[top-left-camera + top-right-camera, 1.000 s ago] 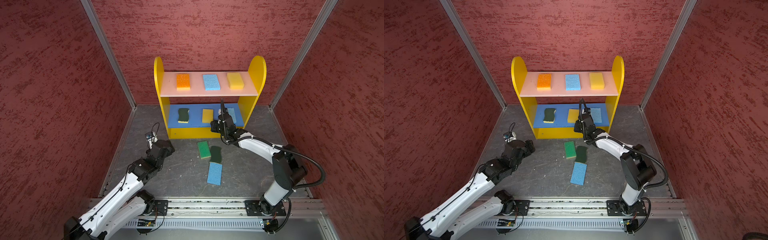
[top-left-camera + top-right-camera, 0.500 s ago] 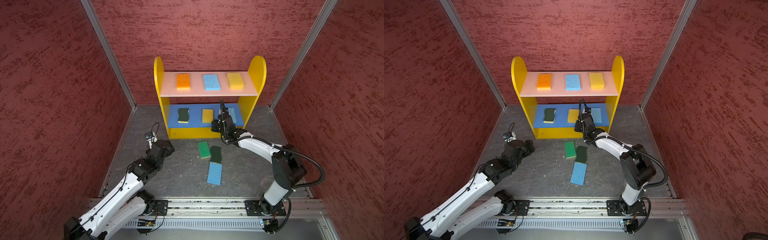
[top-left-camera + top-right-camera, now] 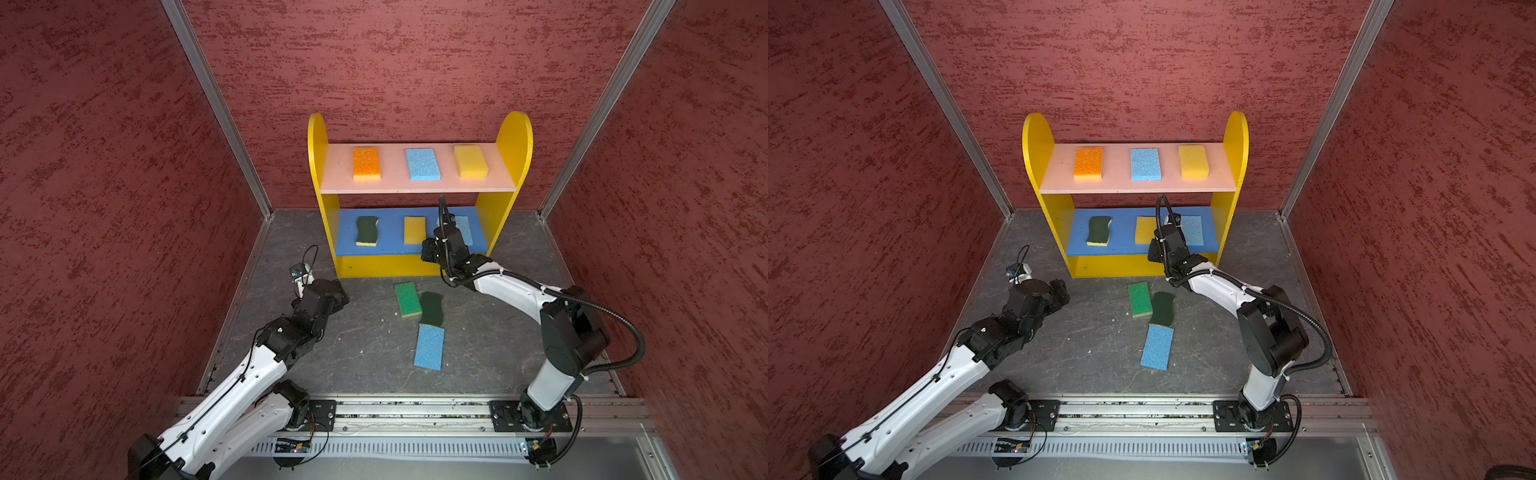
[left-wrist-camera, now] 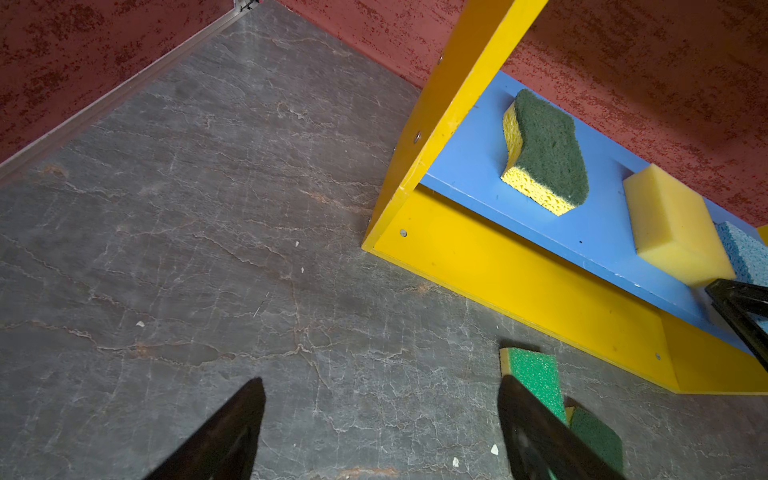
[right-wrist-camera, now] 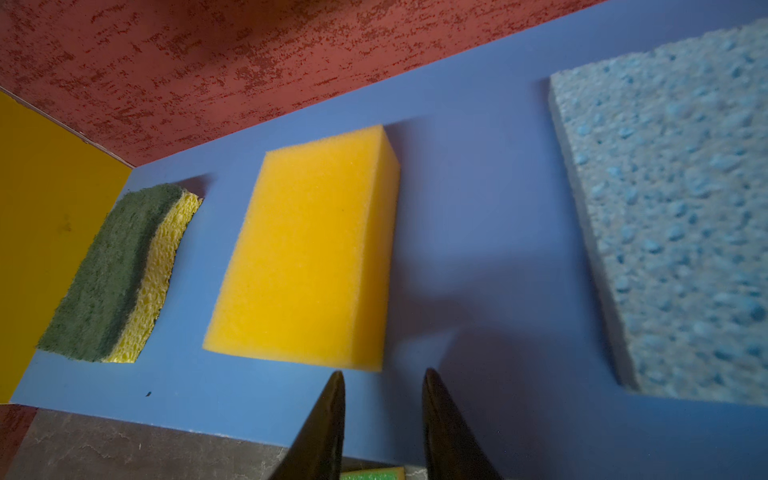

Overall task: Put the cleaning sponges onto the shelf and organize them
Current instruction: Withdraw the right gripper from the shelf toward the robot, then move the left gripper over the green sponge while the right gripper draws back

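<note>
Reaching to the front edge of the blue middle board (image 5: 478, 166) of the shelf (image 3: 513, 137), the right gripper (image 5: 382, 374) hangs with its fingers narrowly parted and nothing between them, pointed at the gap between a yellow sponge (image 5: 311, 249) and a light blue sponge (image 5: 673, 216). A wavy green scourer (image 5: 120, 270) lies beyond the yellow one. On the pink upper board (image 3: 415, 185) an orange sponge (image 3: 366, 163), a second light blue sponge (image 3: 422, 164) and a second yellow sponge (image 3: 470, 161) sit in a row. Three lie on the grey floor (image 3: 365, 345) before the shelf: a green-topped sponge (image 3: 407, 299) touching a dark wavy scourer (image 3: 431, 309), and a blue sponge (image 3: 429, 347) at that scourer's near end. The left gripper (image 4: 380, 382), spread wide and empty, hangs over bare floor near the shelf's corner.
</note>
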You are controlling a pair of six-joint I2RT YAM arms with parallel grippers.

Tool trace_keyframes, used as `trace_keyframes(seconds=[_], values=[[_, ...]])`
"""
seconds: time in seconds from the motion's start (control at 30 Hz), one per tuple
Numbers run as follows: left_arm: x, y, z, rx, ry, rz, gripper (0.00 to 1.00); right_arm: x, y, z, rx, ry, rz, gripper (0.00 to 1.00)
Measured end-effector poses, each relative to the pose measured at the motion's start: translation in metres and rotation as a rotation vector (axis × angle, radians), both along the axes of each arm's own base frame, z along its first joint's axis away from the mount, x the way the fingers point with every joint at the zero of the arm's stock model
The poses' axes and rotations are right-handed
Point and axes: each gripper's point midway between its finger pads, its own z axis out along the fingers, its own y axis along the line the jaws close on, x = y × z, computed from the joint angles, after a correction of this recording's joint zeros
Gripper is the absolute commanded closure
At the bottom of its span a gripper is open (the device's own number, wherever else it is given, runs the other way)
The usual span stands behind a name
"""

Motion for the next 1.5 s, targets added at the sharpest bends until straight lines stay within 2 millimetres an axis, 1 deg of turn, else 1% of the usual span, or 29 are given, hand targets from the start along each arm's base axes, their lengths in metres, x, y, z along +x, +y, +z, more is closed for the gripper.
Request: trace_keyframes(seconds=[0.07,0.13,0.2,0.27,0.37,0.4,0.47,0.6,0.7,0.83,0.97,1.13,1.3,1.4,1.5], values=[[0.000,0.000,-0.001,0.001,0.002,0.000,0.12,-0.003,-0.002,0.000,-0.003,0.004,0.000,0.65],[0.001,0.000,-0.002,0.006,0.007,-0.001,0.12,-0.008,-0.006,0.002,-0.012,0.007,0.001,0.60],[0.001,-0.001,-0.003,0.010,0.013,-0.005,0.11,-0.015,-0.011,0.008,-0.022,0.004,0.002,0.51],[0.001,-0.003,-0.005,0.019,0.020,-0.018,0.11,-0.021,-0.015,0.020,-0.021,-0.010,0.001,0.39],[0.001,-0.006,-0.007,0.023,0.031,-0.044,0.11,-0.029,-0.021,0.034,-0.005,-0.033,-0.006,0.30],[0.001,-0.007,-0.007,0.023,0.032,-0.049,0.11,-0.032,-0.023,0.036,0.001,-0.034,-0.008,0.27],[0.000,-0.009,-0.008,0.024,0.037,-0.062,0.11,-0.039,-0.027,0.034,0.010,-0.027,-0.015,0.22],[-0.004,-0.016,-0.011,0.037,0.052,-0.097,0.11,-0.051,-0.033,0.019,0.011,0.008,-0.017,0.13],[-0.008,-0.025,-0.014,0.055,0.070,-0.149,0.11,-0.063,-0.040,0.010,0.004,0.030,-0.017,0.02],[-0.014,-0.045,-0.020,0.096,0.106,-0.234,0.11,-0.080,-0.049,0.013,0.004,0.035,-0.011,0.01],[-0.019,-0.059,-0.018,0.112,0.119,-0.287,0.11,-0.097,-0.055,0.017,0.026,0.028,0.009,0.01],[-0.025,-0.070,-0.018,0.112,0.120,-0.319,0.10,-0.122,-0.070,0.012,0.070,0.036,-0.010,0.01],[-0.030,-0.083,-0.022,0.113,0.154,-0.334,0.10,-0.147,-0.085,0.015,0.107,0.005,-0.008,0.01],[-0.031,-0.098,-0.024,0.124,0.171,-0.363,0.11,-0.154,-0.089,0.008,0.110,0.035,-0.006,0.01],[-0.032,-0.115,-0.024,0.138,0.182,-0.391,0.10,-0.161,-0.093,-0.011,0.108,0.085,-0.013,0.01]])
